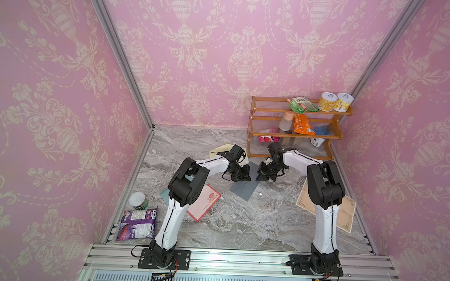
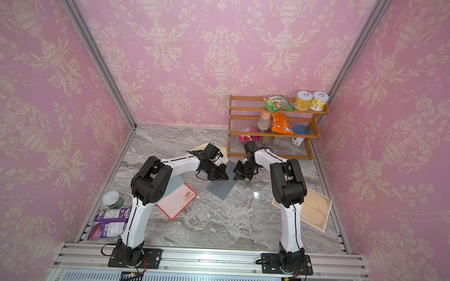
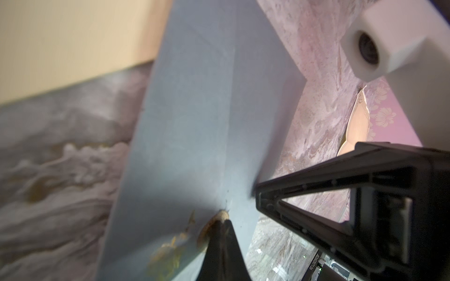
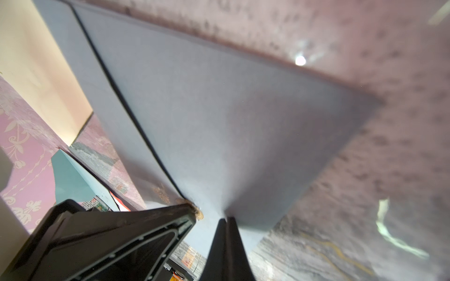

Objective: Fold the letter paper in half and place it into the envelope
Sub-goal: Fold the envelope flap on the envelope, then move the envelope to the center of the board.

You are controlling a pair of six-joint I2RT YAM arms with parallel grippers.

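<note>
A grey-blue letter paper [image 1: 244,190] [image 2: 221,189] lies mid-table, one layer doubled over a paler layer beneath. My left gripper [image 1: 248,179] [image 3: 222,219] and right gripper [image 1: 257,178] [image 4: 226,219] are both shut, tips a little apart, the left at the free edge of the upper layer, the right on the paper to the right of it. The raised layer [image 4: 231,121] [image 3: 207,109] stretches away from both tips, with a gold mark beside the left tip. A cream envelope [image 1: 219,150] [image 3: 73,36] lies just behind the left wrist, partly hidden by it.
A pink red-bordered sheet [image 1: 207,201] overlaps a teal envelope [image 1: 165,194] under the left arm. A beige ornate sheet [image 1: 346,211] lies under the right arm. A wooden shelf [image 1: 294,135] with goods stands back right. A can [image 1: 139,200] and purple bag [image 1: 136,224] sit front left.
</note>
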